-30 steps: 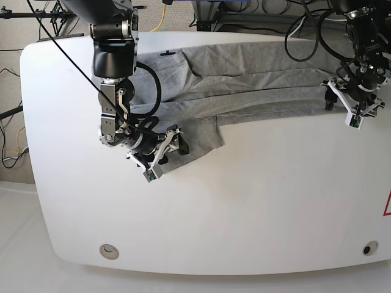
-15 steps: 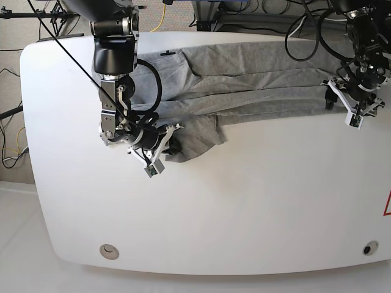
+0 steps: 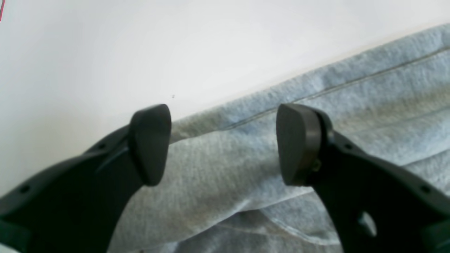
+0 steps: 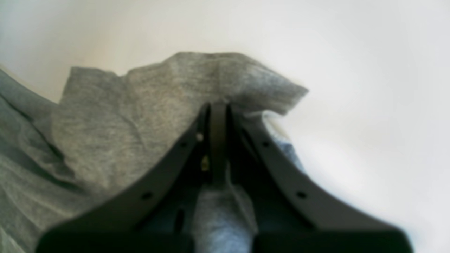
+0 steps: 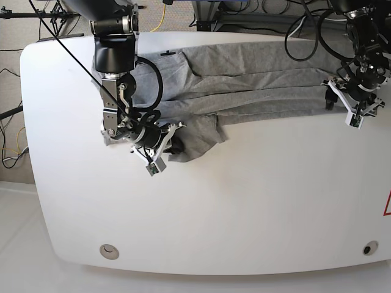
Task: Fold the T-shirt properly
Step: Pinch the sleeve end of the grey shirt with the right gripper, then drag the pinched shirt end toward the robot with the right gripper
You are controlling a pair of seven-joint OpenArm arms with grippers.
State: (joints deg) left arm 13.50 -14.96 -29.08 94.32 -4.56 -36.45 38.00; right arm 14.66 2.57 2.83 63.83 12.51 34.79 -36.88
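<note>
The right gripper (image 4: 218,116) is pinching a fold of the shirt (image 4: 116,130), its jaws drawn together on the grey cloth, with a strip of fabric bunching between the fingers behind the tips. Just beyond the tips the held flap is peaking up and drooping to either side, and past it the white table (image 4: 351,70) is showing bare. In the base view this gripper (image 5: 164,146) is sitting at the near corner of the shirt (image 5: 244,79), which is stretching away across the table's (image 5: 244,207) far half as a long, creased band. At the band's other end the left gripper (image 3: 225,144) is hovering with its jaws standing wide apart over the shirt's (image 3: 218,182) hemmed edge, gripping nothing, the table (image 3: 140,52) lying just beyond the edge.
</note>
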